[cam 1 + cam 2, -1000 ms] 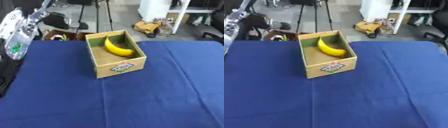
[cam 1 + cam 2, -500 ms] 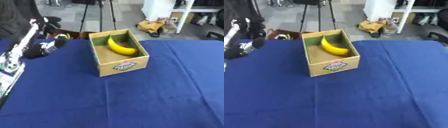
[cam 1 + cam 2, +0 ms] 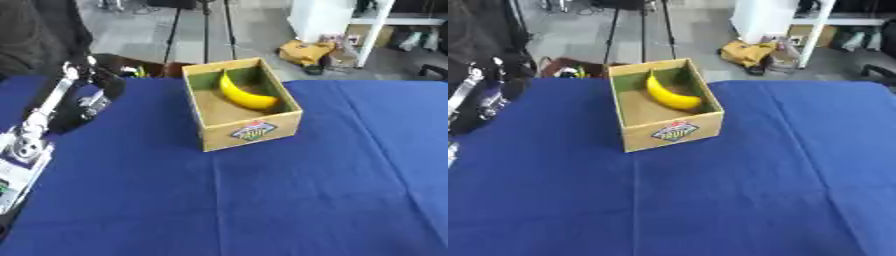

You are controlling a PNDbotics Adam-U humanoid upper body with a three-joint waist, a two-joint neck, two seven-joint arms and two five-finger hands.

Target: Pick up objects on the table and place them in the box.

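The banana (image 3: 246, 94) lies inside the box (image 3: 252, 134), at the far side of the table (image 3: 262, 200). The left robot hand (image 3: 94, 95) hangs at the left; whether its fingers are spread I cannot tell. If this arm swings right, it may knock the box

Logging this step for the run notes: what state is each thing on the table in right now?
box: upright, open at the top, one banana inside.
banana: lying in the box against its far right wall.
left hand: raised over the table's left side, holding nothing visible.
tablecloth: blue, spread flat.
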